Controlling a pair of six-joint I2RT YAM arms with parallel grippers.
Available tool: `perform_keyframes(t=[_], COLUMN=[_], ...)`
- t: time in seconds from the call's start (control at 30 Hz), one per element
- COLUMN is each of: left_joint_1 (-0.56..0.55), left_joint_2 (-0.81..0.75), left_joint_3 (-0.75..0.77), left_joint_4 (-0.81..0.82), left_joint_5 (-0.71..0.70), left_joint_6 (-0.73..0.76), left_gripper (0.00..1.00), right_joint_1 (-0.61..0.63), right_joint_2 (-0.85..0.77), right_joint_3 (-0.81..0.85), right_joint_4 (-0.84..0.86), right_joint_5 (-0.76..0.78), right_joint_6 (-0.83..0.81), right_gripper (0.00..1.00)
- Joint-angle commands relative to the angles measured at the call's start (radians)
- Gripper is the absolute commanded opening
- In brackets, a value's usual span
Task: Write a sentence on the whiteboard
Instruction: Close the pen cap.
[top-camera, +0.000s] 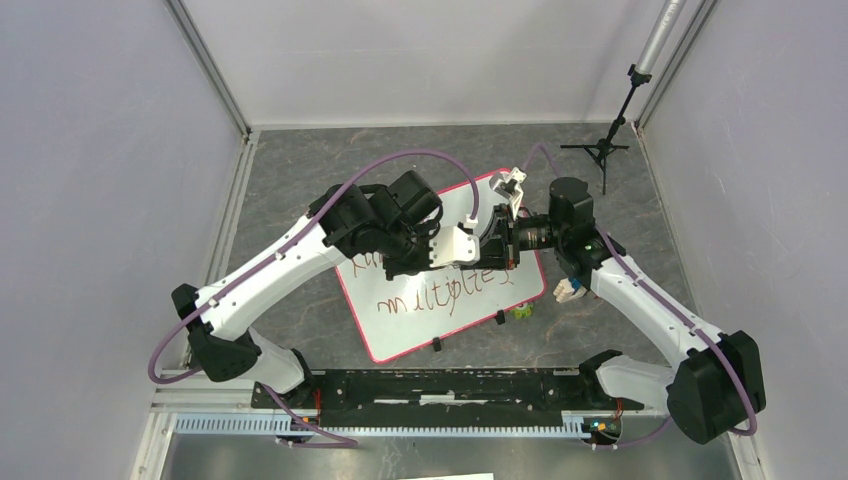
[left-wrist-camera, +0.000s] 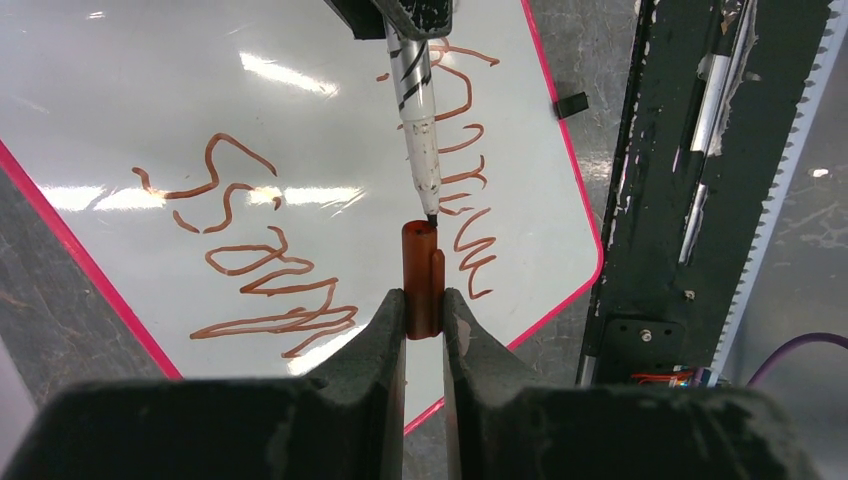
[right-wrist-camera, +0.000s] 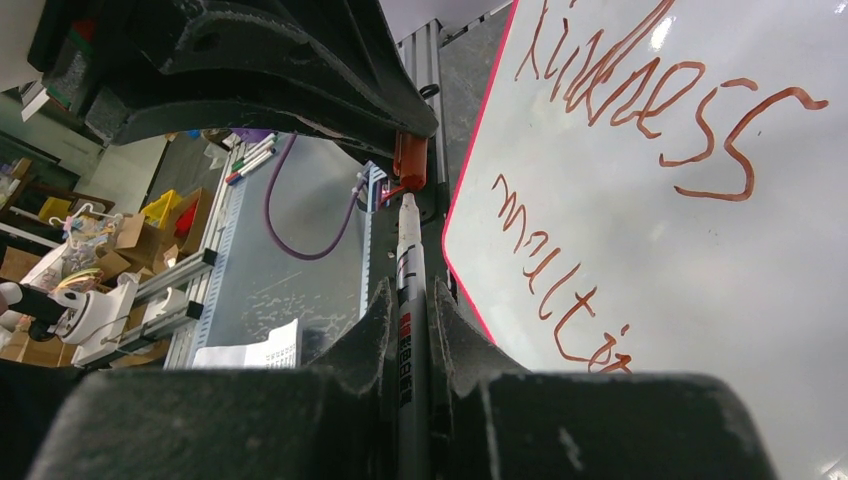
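Whiteboard: flat on the grey table, centre of the top view, turned at an angle; pink border, two black clips on its lower edge.
Sentence: two reddish-brown lines. The lower one, "multiplies", is plain at frame centre; the upper one is mostly hidden under the arms there. The right wrist view shows "kindness" at upper right.
Left gripper: clenched on a reddish-brown cap, which stands upright between the fingers at lower centre of the left wrist view, mouth pointing up-frame.
Right gripper: clenched on the marker, whose barrel runs up-frame from between the fingers at lower centre of the right wrist view.
Marker to cap: tip right at the cap's mouth. Cannot tell whether it has gone in.
Board relative to grippers: both meet above the board's upper half in the top view. In the left wrist view the board fills the upper left and centre behind the cap. In the right wrist view it fills the right half, beside the fingers.
Sentence relative to grippers: writing on either side of cap and marker in the left wrist view, not touched by either.
Other: black tripod stand at upper right of the top view, well apart from the board.
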Motion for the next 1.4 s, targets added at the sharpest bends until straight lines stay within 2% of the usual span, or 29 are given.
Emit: perform_keyframes(t=[0.0,0.47,0.73,0.97,1.17,1.3,1.37], left_joint_1=[-0.008,-0.020,-0.020,-0.022,-0.025,-0.026,-0.026], left_joint_2=[0.013,0.024,-0.002,0.069,0.130,0.162,0.168], left_joint_3=[0.041,0.052,0.035,0.113,0.199,0.233,0.247], left_joint_4=[0.010,0.001,0.005,0.039,0.072,0.085,0.087], left_joint_5=[0.050,0.079,0.067,0.080,0.037,0.071,0.083], left_joint_6=[-0.027,-0.018,-0.035,-0.105,-0.166,-0.188,-0.195], left_gripper=[0.02,0.02,0.02,0.02,0.02,0.02,0.07], right_joint_1=[0.008,0.020,0.022,0.037,0.039,0.039,0.037], right_joint_2=[0.008,0.022,0.016,0.026,0.034,0.046,0.047], right_joint_3=[0.050,0.056,0.074,0.067,0.052,0.040,0.028], right_joint_4=[0.006,0.018,-0.034,-0.002,0.030,0.088,0.133], right_joint_5=[0.004,-0.001,0.006,0.023,0.038,0.034,0.022], right_joint_6=[-0.018,-0.011,-0.058,-0.031,-0.014,0.029,0.063], right_gripper=[0.00,0.00,0.00,0.00,0.00,0.00,0.00])
